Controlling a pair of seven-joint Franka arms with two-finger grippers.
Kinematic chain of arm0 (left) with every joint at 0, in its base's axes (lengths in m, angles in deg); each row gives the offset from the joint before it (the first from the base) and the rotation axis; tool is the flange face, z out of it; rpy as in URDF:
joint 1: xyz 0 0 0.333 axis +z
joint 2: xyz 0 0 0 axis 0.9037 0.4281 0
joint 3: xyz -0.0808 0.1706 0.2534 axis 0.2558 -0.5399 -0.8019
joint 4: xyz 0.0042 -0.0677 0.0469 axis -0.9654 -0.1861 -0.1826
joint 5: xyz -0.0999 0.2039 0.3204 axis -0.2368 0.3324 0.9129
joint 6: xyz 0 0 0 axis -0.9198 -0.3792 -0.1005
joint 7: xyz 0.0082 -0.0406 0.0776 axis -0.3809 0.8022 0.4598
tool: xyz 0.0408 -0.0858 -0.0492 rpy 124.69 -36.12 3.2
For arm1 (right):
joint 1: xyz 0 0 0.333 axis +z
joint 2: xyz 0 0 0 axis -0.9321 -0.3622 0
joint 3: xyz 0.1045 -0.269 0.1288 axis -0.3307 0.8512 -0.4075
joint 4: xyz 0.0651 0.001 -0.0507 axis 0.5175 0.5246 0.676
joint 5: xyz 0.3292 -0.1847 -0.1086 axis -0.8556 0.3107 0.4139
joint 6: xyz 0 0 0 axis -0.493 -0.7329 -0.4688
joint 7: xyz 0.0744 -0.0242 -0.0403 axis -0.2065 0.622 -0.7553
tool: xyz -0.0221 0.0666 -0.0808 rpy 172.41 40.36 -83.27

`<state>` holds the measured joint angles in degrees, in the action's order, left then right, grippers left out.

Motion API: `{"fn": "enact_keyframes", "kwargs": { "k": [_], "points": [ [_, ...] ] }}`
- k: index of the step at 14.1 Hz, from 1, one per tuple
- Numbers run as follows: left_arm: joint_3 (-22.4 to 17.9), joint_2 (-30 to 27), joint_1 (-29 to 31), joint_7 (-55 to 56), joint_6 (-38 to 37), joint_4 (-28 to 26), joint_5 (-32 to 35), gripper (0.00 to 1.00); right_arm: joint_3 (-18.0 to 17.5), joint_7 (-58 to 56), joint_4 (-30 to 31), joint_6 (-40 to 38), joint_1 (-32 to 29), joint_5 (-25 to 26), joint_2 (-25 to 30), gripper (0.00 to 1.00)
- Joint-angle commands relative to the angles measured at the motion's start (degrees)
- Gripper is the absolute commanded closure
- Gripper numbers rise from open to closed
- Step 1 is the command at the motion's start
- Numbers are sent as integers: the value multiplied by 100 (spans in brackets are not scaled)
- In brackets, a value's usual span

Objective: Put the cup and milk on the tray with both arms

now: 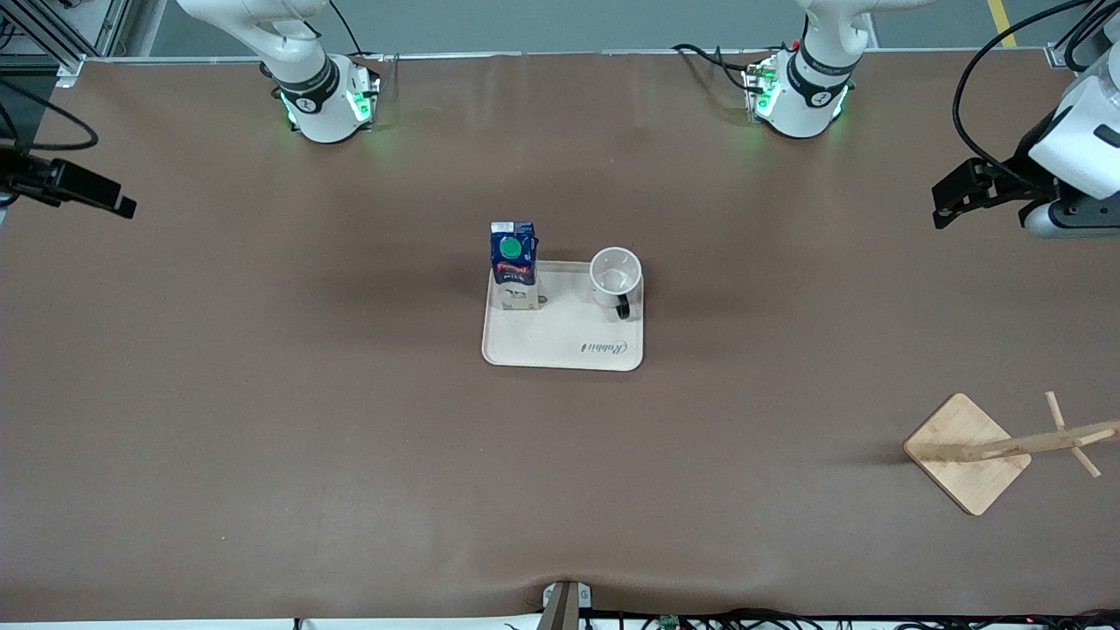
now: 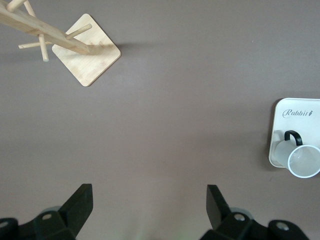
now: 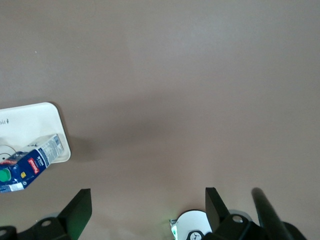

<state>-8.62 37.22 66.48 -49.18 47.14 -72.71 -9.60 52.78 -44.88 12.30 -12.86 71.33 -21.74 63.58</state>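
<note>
The cream tray (image 1: 560, 337) lies at the table's middle. The dark-blue milk carton (image 1: 514, 271) with a green cap stands upright on the tray's corner toward the right arm's end. The white cup (image 1: 615, 273) stands upright on the corner toward the left arm's end, with its black handle toward the front camera. My left gripper (image 1: 945, 206) is open and empty, up over the table's left-arm end. My right gripper (image 1: 114, 199) is open and empty over the right-arm end. The left wrist view shows the cup (image 2: 302, 159) on the tray (image 2: 295, 117). The right wrist view shows the milk (image 3: 25, 170) on the tray (image 3: 35, 120).
A bamboo rack (image 1: 967, 453) with a square base and pegged pole stands near the front edge at the left arm's end; it also shows in the left wrist view (image 2: 87, 50). Cables run along the table's edges.
</note>
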Motion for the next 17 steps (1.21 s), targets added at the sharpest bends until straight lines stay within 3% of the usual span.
{"fn": "enact_keyframes", "kwargs": {
  "k": [1, 6, 9, 17],
  "points": [
    [14, 34, 54, -28, -59, 58, -88, 0, -178, -748, 1162, 515, -432, 119, 694, 0],
    [5, 52, 72, -37, -59, 102, -71, 0, -205, -1086, 1102, 480, -547, 84, 774, 0],
    [-4, 69, 72, 7, -50, 154, -71, 0, -704, -1077, 664, 471, -897, 136, 616, 0],
    [-21, 131, 72, -63, -59, 278, -36, 0, -732, -1077, 495, 550, -907, 391, 519, 0]
  ]
}}
